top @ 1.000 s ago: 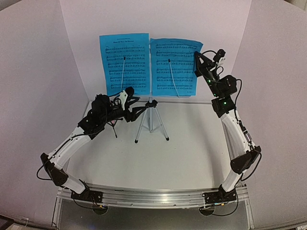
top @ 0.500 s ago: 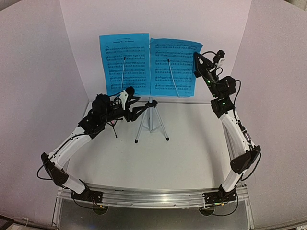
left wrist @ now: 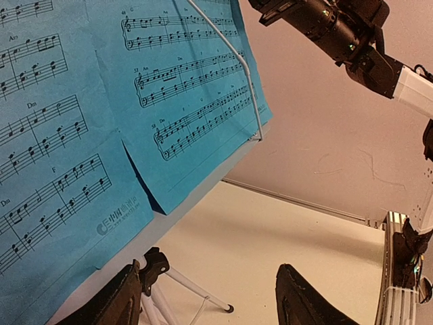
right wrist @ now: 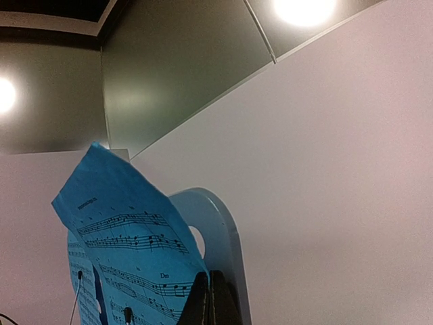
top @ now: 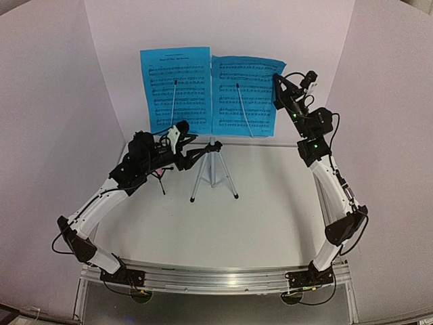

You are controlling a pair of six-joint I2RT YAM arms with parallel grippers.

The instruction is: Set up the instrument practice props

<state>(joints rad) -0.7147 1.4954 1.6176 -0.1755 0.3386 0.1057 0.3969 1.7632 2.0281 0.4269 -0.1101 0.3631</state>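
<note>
The white table point(top: 270, 210) carries the silver tripod point(top: 213, 169) near its back wall, between the two arms. The overhead view shows two blue sheets point(top: 176, 88) side by side on the stand, each crossed by a thin wire retainer point(top: 174, 101), and they hide the desk behind them. The right wrist view reveals the pale blue desk point(right wrist: 220, 230), its rounded corner and one hole showing behind a curling sheet corner. There the right gripper point(right wrist: 208, 298) has its fingers pressed together at the desk's edge; whether paper is pinched between them I cannot tell. The left gripper point(left wrist: 216, 298) hangs below the sheets beside the tripod head, fingers spread wide around nothing.
</note>
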